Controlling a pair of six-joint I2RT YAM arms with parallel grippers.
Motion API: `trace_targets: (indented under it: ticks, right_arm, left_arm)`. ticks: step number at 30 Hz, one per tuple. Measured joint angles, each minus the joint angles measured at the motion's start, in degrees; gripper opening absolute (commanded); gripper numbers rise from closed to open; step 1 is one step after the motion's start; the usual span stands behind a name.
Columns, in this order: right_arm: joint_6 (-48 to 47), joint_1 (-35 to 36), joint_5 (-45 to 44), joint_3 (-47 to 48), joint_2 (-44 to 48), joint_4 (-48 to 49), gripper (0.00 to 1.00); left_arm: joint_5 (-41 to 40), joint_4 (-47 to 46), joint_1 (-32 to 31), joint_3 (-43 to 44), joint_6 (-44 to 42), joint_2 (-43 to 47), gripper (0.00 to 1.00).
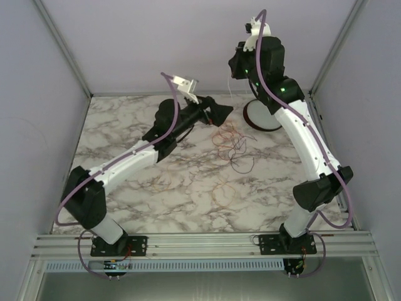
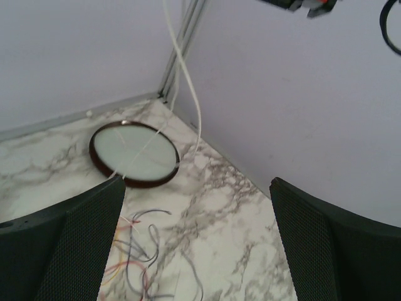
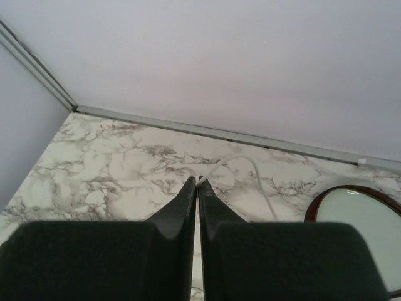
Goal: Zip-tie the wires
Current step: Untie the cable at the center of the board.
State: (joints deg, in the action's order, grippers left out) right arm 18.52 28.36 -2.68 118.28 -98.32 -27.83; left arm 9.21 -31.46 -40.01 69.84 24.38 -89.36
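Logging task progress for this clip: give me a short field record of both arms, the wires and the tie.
left gripper: jaws wide open, empty, hovering by the wires
right gripper: raised, jaws shut on white strip
white strip: probably the zip tie, hangs down near the dish
wires: loose tangle on the table, unbound
progress: not yet tied
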Motion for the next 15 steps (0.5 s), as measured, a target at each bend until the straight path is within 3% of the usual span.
trace_targets:
  ticks: [4, 7, 9, 13, 15]
  right_arm:
    - [0.2, -0.3, -0.4, 0.1, 0.0, 0.0, 0.00]
    - [0.4, -0.6, -0.5, 0.1, 0.0, 0.0, 0.00]
    - [0.7, -0.9, -0.5, 0.1, 0.0, 0.0, 0.00]
    - [1.4, -1.5, -0.7, -0.2, 0.9, 0.1, 0.00]
    - [1.6, -1.9, -0.9, -1.1, 2.2, 0.3, 0.00]
  left_arm:
    - [0.6, -1.2, -0.6, 7.4, -1.0, -6.5, 0.91]
    - [0.9, -1.5, -1.0, 11.8, -1.4, -10.5, 0.76]
    - [0.9, -1.6, -1.2, 14.1, -1.9, -12.9, 0.59]
    - [1.0, -1.5, -1.3, 16.0, -2.2, -15.8, 0.04]
    - [1.2, -1.2, -1.3, 16.0, -2.6, -16.2, 0.00]
